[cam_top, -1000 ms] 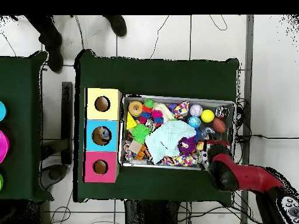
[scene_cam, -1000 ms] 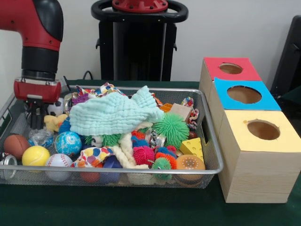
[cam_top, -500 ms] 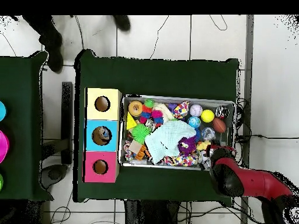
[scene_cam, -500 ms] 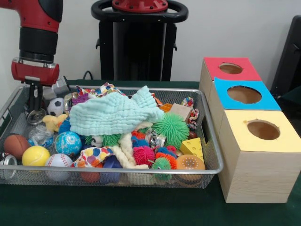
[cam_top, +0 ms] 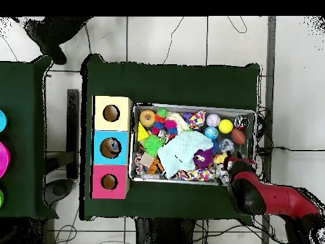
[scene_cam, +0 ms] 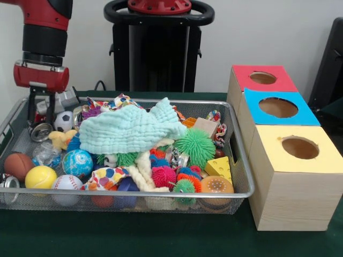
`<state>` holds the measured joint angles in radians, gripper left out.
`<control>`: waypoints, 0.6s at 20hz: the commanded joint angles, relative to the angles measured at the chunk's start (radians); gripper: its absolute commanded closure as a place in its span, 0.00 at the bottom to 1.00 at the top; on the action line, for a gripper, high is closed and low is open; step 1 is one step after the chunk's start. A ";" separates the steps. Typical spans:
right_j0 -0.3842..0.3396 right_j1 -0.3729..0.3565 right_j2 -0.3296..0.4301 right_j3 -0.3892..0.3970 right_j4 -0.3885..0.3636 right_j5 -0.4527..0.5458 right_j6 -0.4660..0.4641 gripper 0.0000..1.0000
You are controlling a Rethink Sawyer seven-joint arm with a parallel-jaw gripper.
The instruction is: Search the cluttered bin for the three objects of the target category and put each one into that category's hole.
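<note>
My gripper [scene_cam: 41,123] hangs over the far left corner of the wire bin [scene_cam: 242,179], open a little over a small silver can [scene_cam: 40,132] lying in the bin. A second silver can [scene_cam: 6,184] lies at the bin's near left corner, and a third [scene_cam: 177,157] sits in the middle beside the green spiky ball [scene_cam: 195,146]. To the right stand the red box [scene_cam: 244,75], blue box [scene_cam: 257,115] and yellow box [scene_cam: 278,160], each with a round hole. In the overhead view the red arm [cam_top: 270,198] covers the gripper at the bin's corner [cam_top: 244,166].
A mint cloth [scene_cam: 128,128] lies over the heap. Balls fill the left end: brown [scene_cam: 17,165], yellow [scene_cam: 40,177], globe [scene_cam: 77,163], baseball [scene_cam: 67,183]. A cheese wedge [scene_cam: 220,167] and spiky toys lie on the right. A black stand [scene_cam: 158,48] rises behind.
The gripper has risen from down among the toys at the bin's left end, leaving the small silver can lying below it. Everything else in the bin has stayed put.
</note>
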<state>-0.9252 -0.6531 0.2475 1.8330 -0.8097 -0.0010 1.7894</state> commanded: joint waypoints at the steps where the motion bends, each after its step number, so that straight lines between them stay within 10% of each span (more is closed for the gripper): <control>1: -0.026 0.020 0.103 0.036 0.009 0.042 0.053 0.00; 12: -0.018 0.058 0.076 0.006 0.017 0.061 0.060 0.00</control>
<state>-0.9461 -0.6507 0.2586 1.8330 -0.8097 -0.0010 1.7894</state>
